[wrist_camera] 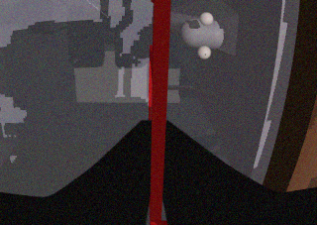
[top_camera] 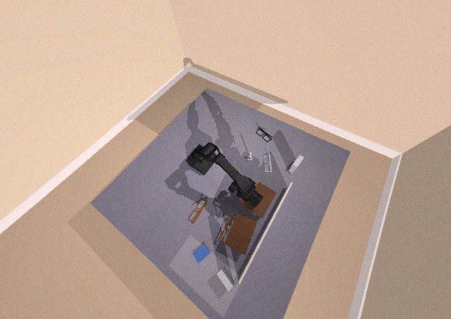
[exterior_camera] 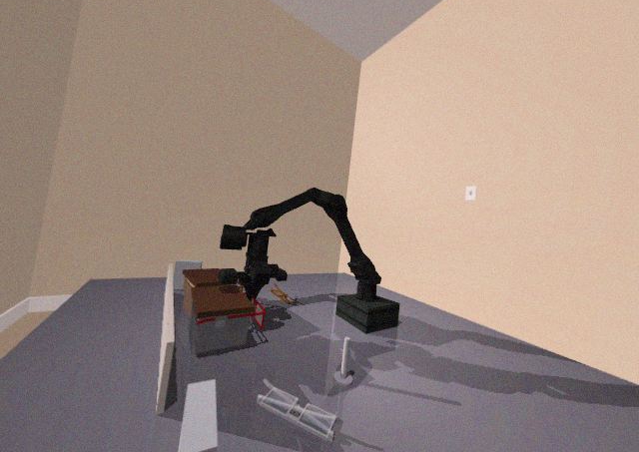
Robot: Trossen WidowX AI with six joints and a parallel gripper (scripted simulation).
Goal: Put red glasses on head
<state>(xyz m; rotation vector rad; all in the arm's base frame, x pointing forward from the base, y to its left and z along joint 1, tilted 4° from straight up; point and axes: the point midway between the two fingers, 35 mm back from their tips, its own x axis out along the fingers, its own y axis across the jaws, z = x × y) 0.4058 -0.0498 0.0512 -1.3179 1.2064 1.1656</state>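
- Grey floor [top_camera: 309, 213] [exterior_camera: 438, 354], lower centre of both room views.
- Gripper [top_camera: 244, 196] [exterior_camera: 253, 296] [wrist_camera: 154, 132]: fingers clamped on red glasses [top_camera: 242, 201] [exterior_camera: 263, 319] [wrist_camera: 159, 71], beside near head [exterior_camera: 222, 333], left of exterior frame.
- Advice: advance slowly, level, temples clearing both sides.

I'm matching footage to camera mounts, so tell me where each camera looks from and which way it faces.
Top: high above, looking steeply down at the grey-blue surface; the whole arm shows, base included.
Exterior: off to one side, slightly above the surface, looking across it; the arm shows in profile, from base to claw.
Wrist: on the arm's end, looking out past the dark fingers, with the red glasses between them.
Top and exterior share the white-framed glasses.
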